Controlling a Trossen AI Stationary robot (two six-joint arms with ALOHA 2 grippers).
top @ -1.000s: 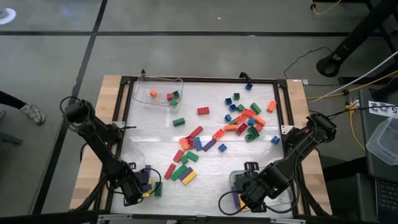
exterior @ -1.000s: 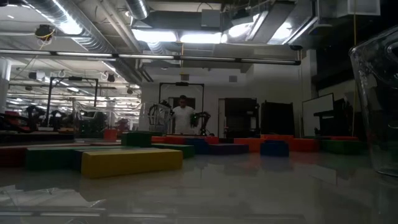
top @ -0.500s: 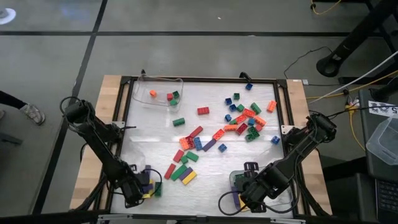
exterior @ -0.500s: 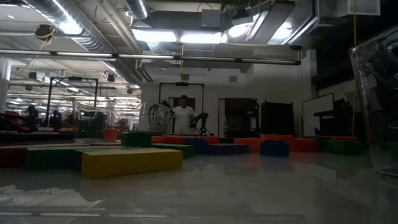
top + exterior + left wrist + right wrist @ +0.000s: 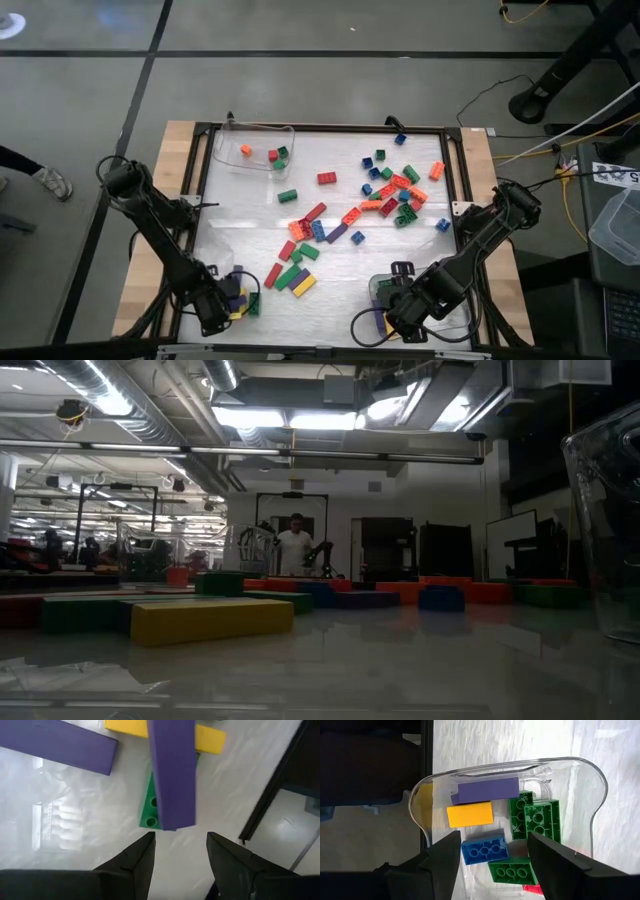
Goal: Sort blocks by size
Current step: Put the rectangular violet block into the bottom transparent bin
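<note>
Both grippers, left (image 5: 232, 300) and right (image 5: 390, 305), stood open and empty at lower frame over sorted blocks; unsorted blocks (image 5: 392, 190) remained upper centre. Next, probably: reach, grasp one.

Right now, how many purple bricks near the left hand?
2: one long purple plastic brick lies apart; another purple brick crosses a green brick and a yellow brick. More may be hidden.

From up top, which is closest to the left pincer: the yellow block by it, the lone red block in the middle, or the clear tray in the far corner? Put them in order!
Measured from the left pincer at the table's near left corner:
1. Yellow block, just beside it toward the middle.
2. Red block, alone mid-table.
3. Clear tray, far left corner, only slightly farther than the red block.
</note>
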